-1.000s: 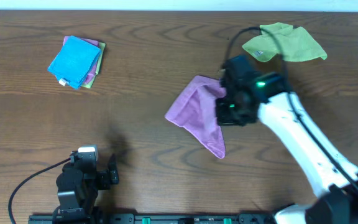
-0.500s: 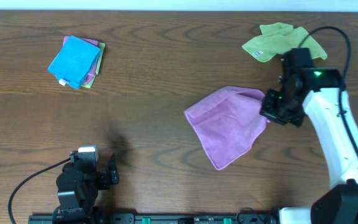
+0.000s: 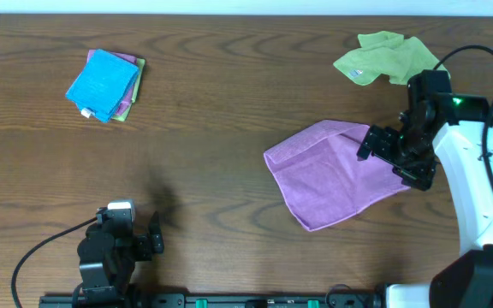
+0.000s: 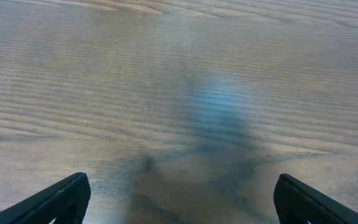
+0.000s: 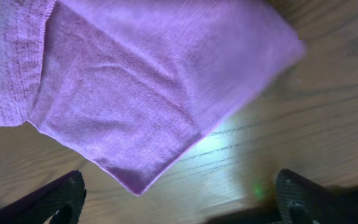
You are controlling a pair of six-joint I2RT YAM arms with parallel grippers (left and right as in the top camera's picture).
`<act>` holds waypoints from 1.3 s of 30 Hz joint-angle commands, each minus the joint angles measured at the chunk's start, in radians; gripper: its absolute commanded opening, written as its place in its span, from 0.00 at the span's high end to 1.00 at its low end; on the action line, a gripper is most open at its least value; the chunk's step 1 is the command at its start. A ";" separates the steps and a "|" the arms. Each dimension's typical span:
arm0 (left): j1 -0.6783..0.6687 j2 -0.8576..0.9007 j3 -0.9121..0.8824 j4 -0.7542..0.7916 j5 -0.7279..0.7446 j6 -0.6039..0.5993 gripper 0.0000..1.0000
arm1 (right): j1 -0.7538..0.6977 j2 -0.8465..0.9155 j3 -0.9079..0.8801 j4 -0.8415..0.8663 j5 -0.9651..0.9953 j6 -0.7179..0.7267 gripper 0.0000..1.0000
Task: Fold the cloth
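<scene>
Under the wide-spread right gripper (image 3: 394, 159), the cloth (image 3: 332, 180) lies on the table (image 3: 229, 103).

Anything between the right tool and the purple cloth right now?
Nothing visible. The right tool hangs open directly over the right edge of the purple cloth, with only air between them. The green cloth lies apart, farther back, off that path.

Cloth (image 3: 336, 175) plain purple; rag (image 3: 389, 58) lime-green; folded stack (image 3: 103, 83) bright blue on top; table (image 3: 229, 103) brown wood-grain.
</scene>
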 commanded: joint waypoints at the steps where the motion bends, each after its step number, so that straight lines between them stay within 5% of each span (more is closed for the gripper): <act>1: -0.003 -0.006 -0.010 -0.016 -0.007 -0.007 0.05 | -0.006 0.008 0.007 0.014 -0.016 -0.018 0.32; 2: -0.003 -0.006 -0.011 -0.016 -0.007 -0.007 0.05 | -0.005 0.008 0.007 0.026 -0.042 -0.053 0.88; 3: -0.003 -0.006 -0.010 -0.016 -0.007 -0.007 0.05 | -0.005 0.007 0.007 0.032 -0.064 -0.068 0.99; 11: -0.003 -0.006 -0.010 -0.016 -0.007 -0.007 0.05 | -0.005 -0.032 0.011 0.079 -0.375 -0.283 0.99; 24: -0.003 -0.006 -0.011 0.004 -0.011 -0.003 0.05 | 0.028 -0.465 0.042 -0.034 -0.304 -0.351 0.99; 25: -0.003 -0.006 -0.011 0.022 -0.007 -0.006 0.05 | 0.038 -0.494 0.042 -0.054 -0.304 -0.362 0.87; 27: -0.003 -0.006 -0.011 0.053 0.077 -0.081 0.05 | 0.062 -0.546 0.042 -0.098 -0.305 -0.371 0.32; 30: -0.003 -0.006 -0.006 0.071 0.340 -0.439 0.05 | 0.089 -0.611 0.042 -0.135 -0.347 -0.401 0.10; 32: -0.003 -0.006 -0.002 0.061 0.511 -0.687 0.05 | 0.094 -0.634 0.042 -0.138 -0.370 -0.401 0.09; 34: -0.003 -0.006 0.000 0.061 0.563 -0.797 0.05 | 0.094 -0.647 0.042 -0.139 -0.389 -0.401 0.11; 37: -0.003 -0.006 0.000 0.065 0.562 -0.846 0.04 | 0.094 -0.652 0.042 -0.141 -0.390 -0.401 0.55; 38: -0.003 -0.006 0.000 0.066 0.562 -0.866 0.05 | 0.094 -0.651 0.042 -0.147 -0.390 -0.400 0.59; 39: -0.003 -0.006 0.000 0.067 0.563 -0.912 0.04 | 0.094 -0.650 0.042 -0.158 -0.390 -0.400 0.52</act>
